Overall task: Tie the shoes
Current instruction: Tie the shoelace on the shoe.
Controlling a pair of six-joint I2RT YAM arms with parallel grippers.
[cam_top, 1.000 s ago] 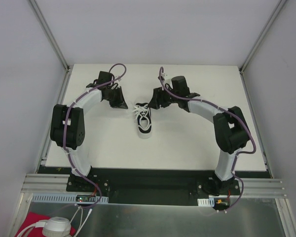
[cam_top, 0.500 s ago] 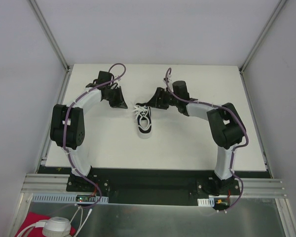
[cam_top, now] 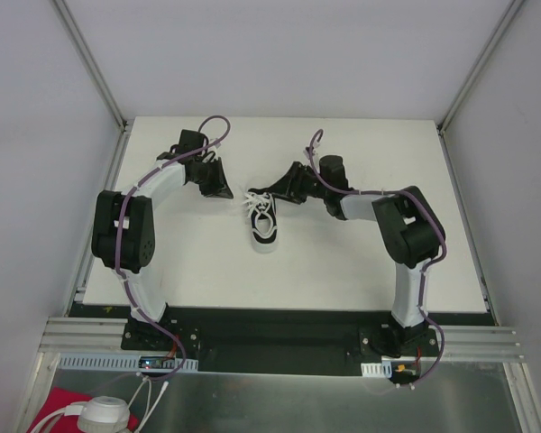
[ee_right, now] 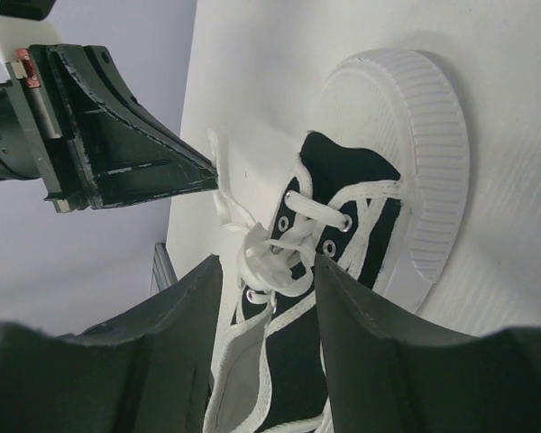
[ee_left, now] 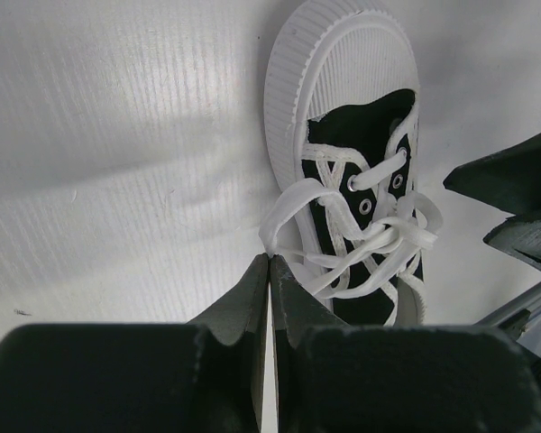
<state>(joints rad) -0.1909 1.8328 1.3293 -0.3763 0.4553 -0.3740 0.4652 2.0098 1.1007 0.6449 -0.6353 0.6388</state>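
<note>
The sneaker (cam_top: 265, 225) lay mid-table (cam_top: 361, 262) between the arms. The left gripper (ee_left: 269, 269) was pressed together, pinching a lace loop (ee_left: 287, 209). The right gripper (ee_right: 267, 271) was spread astride the crossed laces (ee_right: 269, 245) (nothing gripped). Judged step: drawing loops. Next, the right must pinch one strand cleanly.

The sneaker (cam_top: 265, 225) lies on the tabletop (cam_top: 361, 271) about midway between its left and right edges, toe toward the far edge. The left claw (cam_top: 228, 192) sits just off its far-left side, tip at the laces (cam_top: 255, 198) — the right claw (cam_top: 278, 190) sits off its far-right side, straddling them.
</note>
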